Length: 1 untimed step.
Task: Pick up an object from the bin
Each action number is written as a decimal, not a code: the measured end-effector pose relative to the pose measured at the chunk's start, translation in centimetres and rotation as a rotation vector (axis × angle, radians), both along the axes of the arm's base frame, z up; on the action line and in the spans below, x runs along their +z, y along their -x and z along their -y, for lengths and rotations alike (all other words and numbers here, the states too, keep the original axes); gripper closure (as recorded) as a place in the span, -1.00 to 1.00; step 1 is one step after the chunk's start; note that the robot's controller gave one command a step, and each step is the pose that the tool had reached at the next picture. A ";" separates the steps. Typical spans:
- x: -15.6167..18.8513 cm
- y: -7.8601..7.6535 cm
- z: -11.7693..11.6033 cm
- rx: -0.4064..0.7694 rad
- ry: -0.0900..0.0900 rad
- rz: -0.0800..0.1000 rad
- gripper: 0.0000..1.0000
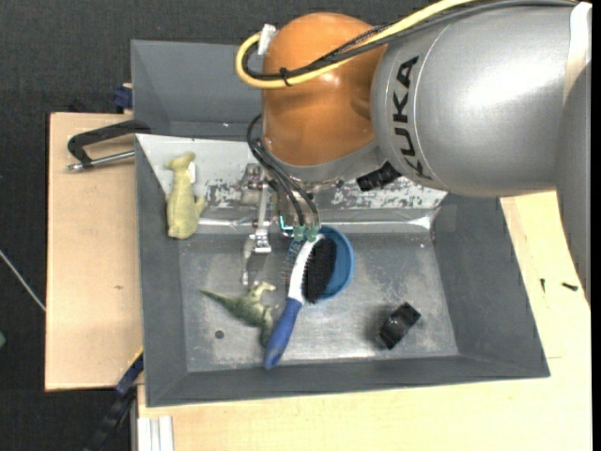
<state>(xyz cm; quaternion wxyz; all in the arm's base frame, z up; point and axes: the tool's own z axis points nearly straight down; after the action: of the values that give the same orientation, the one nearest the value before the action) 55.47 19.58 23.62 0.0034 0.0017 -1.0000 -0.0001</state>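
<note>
Above 1 green dinosaur (251,305) (beside blue brush (299,294)) hangs gripper (259,252).

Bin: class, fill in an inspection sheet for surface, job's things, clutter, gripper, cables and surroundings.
Surface: grey bin, bottom scuffed.
Job's things: blue brush and green dinosaur lie mid-bin, nearest the gripper.
Clutter: yellow toy against left wall; black block at right.
Gripper: low in the bin, just above the dinosaur in the view.
Cables: yellow cable loops over the orange cover.
Surroundings: dark ground behind the bin.

Open left floor (202,271); brush (296,294), dinosaur (252,306), black block (398,325) obstruct.
</note>
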 end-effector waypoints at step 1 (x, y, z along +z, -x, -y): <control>0.4 -0.2 0.1 -0.003 -0.001 0.008 1.00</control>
<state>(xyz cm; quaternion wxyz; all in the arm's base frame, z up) 55.67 19.44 24.05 -0.0006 0.0000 -1.0000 -0.0008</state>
